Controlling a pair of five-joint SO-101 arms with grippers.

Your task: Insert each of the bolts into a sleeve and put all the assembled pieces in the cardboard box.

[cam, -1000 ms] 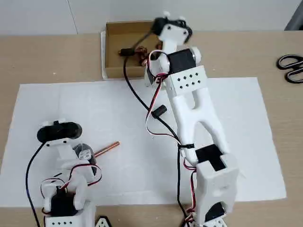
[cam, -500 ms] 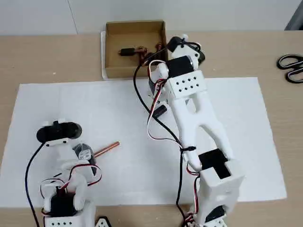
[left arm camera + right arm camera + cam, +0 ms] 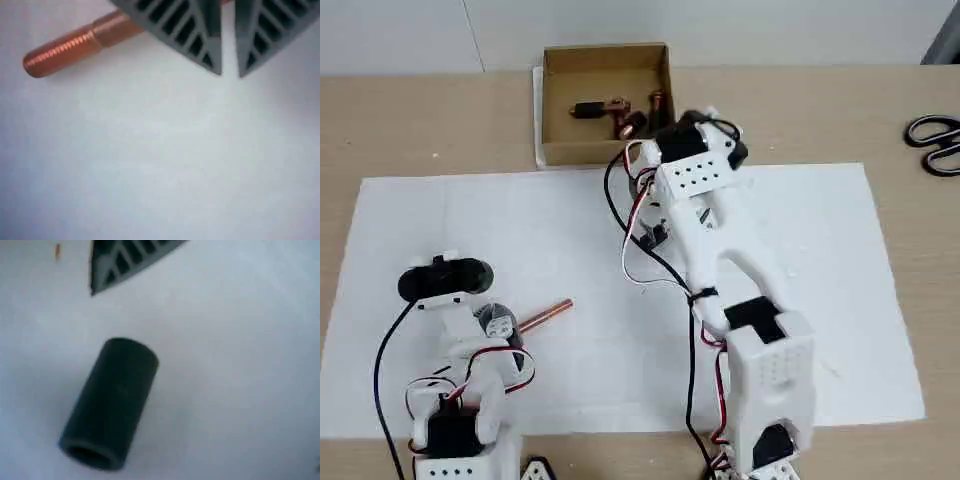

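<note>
Assembled pieces (image 3: 620,112) already lie in the cardboard box (image 3: 552,100), so I judge the step in hand is joining the loose bolt and sleeve. My left end effector (image 3: 229,70) is over the copper bolt (image 3: 65,47), which lies on the white paper (image 3: 440,230), with the threaded end free. The black sleeve (image 3: 110,402) lies on its side on the paper below my right end effector (image 3: 125,262); I cannot tell whether that one is open or closed. Next, I think, it must grip the sleeve and line its bore up with the thread. The bolt's head is hidden behind my left end effector.
</note>
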